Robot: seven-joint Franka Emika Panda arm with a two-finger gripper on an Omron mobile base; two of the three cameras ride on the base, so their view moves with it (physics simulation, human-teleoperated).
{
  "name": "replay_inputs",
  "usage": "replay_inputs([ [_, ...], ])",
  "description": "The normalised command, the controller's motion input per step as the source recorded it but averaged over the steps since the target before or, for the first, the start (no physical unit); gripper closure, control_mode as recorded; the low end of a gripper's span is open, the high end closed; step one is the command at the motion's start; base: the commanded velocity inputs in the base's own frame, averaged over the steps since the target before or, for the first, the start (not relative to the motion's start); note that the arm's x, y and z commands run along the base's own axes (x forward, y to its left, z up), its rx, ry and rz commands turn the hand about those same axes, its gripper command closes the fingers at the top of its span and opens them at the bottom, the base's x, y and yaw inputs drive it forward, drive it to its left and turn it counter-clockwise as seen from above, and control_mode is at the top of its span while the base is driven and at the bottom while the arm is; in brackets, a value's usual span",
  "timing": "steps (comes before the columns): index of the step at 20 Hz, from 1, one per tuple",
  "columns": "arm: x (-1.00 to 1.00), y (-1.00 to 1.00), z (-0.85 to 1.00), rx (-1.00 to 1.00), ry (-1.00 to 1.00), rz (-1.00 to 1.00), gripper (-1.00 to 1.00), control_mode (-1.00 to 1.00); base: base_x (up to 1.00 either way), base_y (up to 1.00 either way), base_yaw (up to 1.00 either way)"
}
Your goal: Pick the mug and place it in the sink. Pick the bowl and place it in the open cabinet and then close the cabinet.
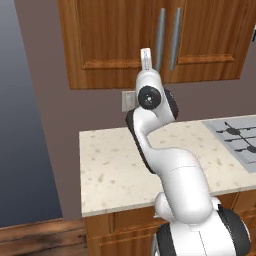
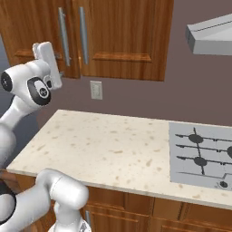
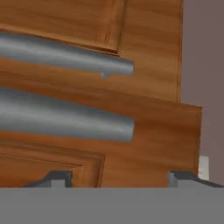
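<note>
We see the arm (image 1: 172, 175) raised up in front of the cabinet (image 1: 115, 40), a reddish-brown wooden cupboard on the wall above the counter (image 1: 112, 170). The left of its panelled doors stands slightly ajar, the right one looks shut, and the two long silver handles (image 1: 167, 37) stand upright side by side where the doors meet. In the right base view the same handles (image 2: 72, 34) sit at the upper left, with the white hand of the arm lifted just beside the lower end of the left one.

In the hand view we look straight at the cabinet from close by. The view is rolled, so the two handles (image 3: 65, 87) run across it as grey bars, one above the other, ending near the middle. The gripper (image 3: 118, 178) shows two dark fingertips (image 3: 57, 178) at the bottom, standing well apart with nothing between them, so we read the fingers as open. We cannot tell whether they touch the door.

The speckled beige counter lies below the cabinet, and the stove (image 2: 201, 156) with its black burner grates is set into it on the right side. A pale wall socket (image 2: 96, 89) sits on the brown wall between cabinet and counter. A grey hood (image 2: 210, 36) hangs above the stove at the upper right of the right base view
</note>
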Motion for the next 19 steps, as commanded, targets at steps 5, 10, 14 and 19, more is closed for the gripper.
replay_inputs([
  [5, 1.0, -0.35, 0.0, 0.0, 0.11, 0.0, -1.0, -1.0, 0.0, 0.0, 0.0],
  [10, 0.97, -0.28, 0.0, 0.0, 0.12, 0.0, -1.0, -1.0, 0.0, 0.0, 0.0],
  [14, 0.39, -0.06, 0.0, 0.0, 0.13, 0.0, -1.0, -1.0, 0.0, 0.0, 0.0],
  [19, -0.09, -0.12, 0.0, 0.01, 0.1, 0.0, -1.0, -1.0, 0.0, 0.0, 0.0],
])
